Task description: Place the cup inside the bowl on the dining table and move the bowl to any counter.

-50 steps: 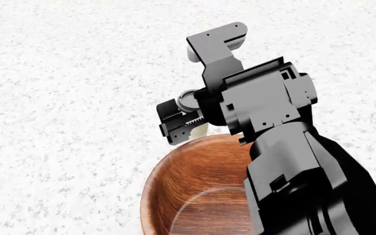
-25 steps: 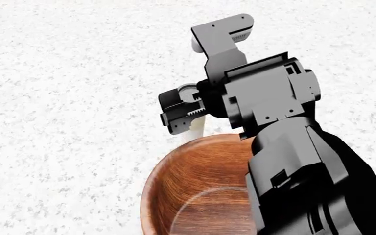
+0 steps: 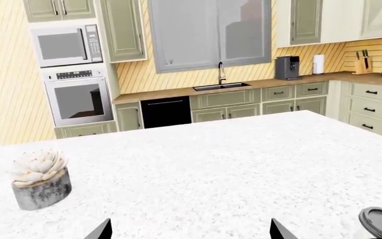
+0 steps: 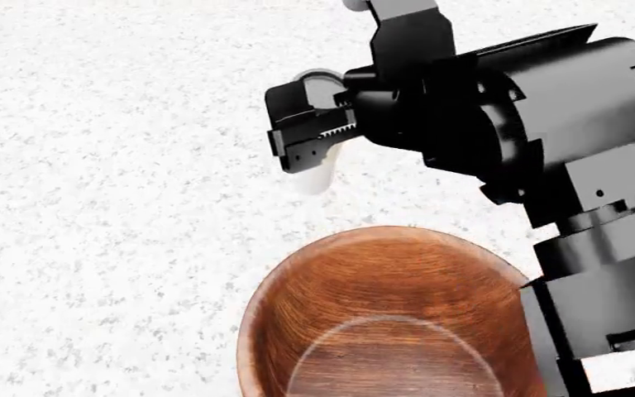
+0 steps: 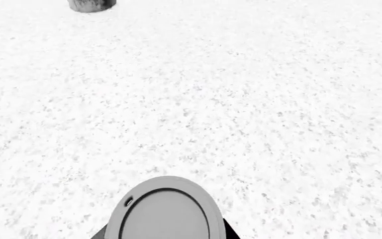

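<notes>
Nearest, the bowl is sitting upright on the dining table, at the near edge of the head view, with its interior showing only wood grain. Just beyond its far rim, the right pincer is gripping the cup, its toothed jaws closed on the cup's upper wall. The cup is hanging tilted above the white speckled surface, beyond the bowl's far-left rim and outside it. In the right wrist view the cup's grey lid is filling the near edge, with bare stone lying behind it.

Further out, a potted succulent is standing on the surface, well apart from the cup. The left pincer is showing only two dark fingertips at the near edge of its wrist view, spread wide with nothing between them.

Farthest, the counter is running along the wall, carrying a sink with a tap, a coffee machine and a knife block to the right.
</notes>
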